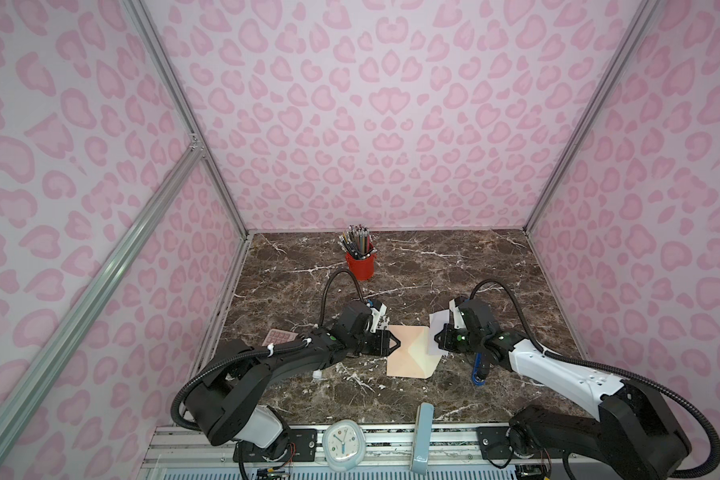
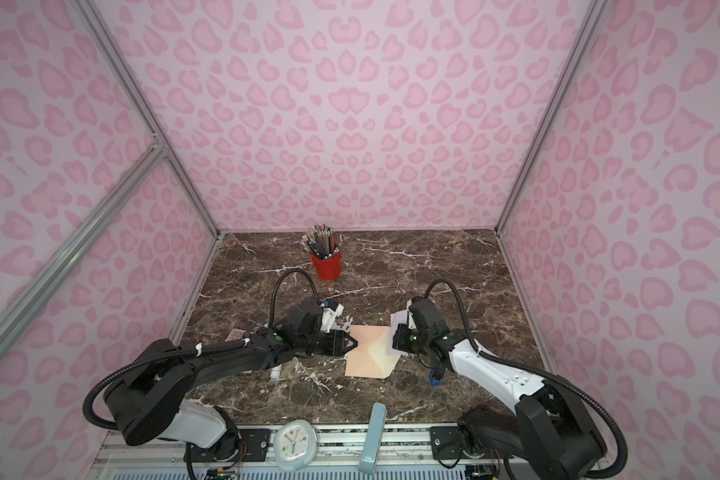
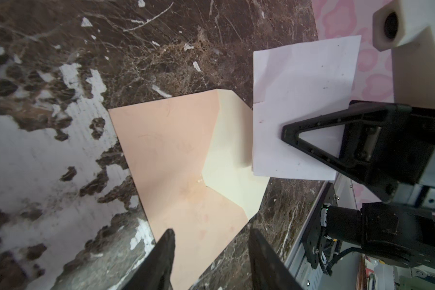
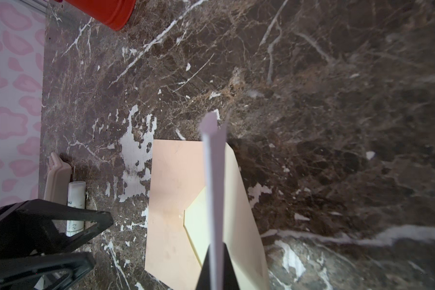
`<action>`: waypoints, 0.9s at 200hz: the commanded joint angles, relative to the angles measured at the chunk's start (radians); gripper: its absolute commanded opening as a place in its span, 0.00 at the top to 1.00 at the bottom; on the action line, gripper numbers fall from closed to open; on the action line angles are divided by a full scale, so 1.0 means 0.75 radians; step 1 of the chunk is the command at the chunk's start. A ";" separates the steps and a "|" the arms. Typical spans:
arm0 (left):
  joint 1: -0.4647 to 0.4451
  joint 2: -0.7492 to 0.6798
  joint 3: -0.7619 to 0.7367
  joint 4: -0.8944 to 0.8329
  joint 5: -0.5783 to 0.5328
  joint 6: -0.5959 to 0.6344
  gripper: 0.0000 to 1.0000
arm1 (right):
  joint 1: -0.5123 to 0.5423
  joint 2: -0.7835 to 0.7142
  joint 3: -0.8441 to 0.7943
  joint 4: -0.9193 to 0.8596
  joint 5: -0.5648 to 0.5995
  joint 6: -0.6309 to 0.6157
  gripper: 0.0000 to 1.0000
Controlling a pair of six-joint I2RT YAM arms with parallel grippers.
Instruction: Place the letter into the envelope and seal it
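The peach-pink envelope (image 1: pixel 406 357) (image 2: pixel 366 357) lies flat on the marble table in both top views, its cream flap (image 3: pixel 226 155) open toward the right arm. The white letter (image 1: pixel 436 322) (image 3: pixel 299 95) stands on edge above the flap side and shows edge-on in the right wrist view (image 4: pixel 214 180). My right gripper (image 4: pixel 215 247) (image 1: pixel 438 340) is shut on its lower part. My left gripper (image 3: pixel 211 233) (image 1: pixel 395 344) is at the envelope's opposite edge. Its fingers (image 3: pixel 167 253) stand apart, with a corner of the envelope between them.
A red cup of pencils (image 1: pixel 360 264) stands at the back. A pink calculator (image 1: pixel 279 336) and a white glue stick (image 4: pixel 76 208) lie under the left arm. A blue loop (image 1: pixel 476 372) lies below the right arm. A clock (image 1: pixel 344 444) and a pale blue object (image 1: pixel 422 432) sit at the front edge.
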 commanded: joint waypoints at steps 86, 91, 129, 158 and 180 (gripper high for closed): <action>-0.002 0.246 0.021 0.285 0.096 -0.065 0.69 | 0.035 0.091 -0.011 0.029 -0.013 0.068 0.99; -0.001 0.253 0.022 0.287 0.095 -0.065 0.69 | 0.035 0.094 -0.013 0.027 -0.015 0.067 0.99; -0.002 0.304 0.024 0.299 0.096 -0.063 0.70 | 0.034 0.106 -0.015 0.014 -0.025 0.067 0.97; 0.000 0.328 0.023 0.303 0.091 -0.061 0.71 | 0.032 0.127 -0.011 0.002 -0.044 0.069 0.96; 0.006 0.335 0.020 0.297 0.085 -0.055 0.72 | 0.025 0.148 -0.012 -0.005 -0.063 0.076 0.94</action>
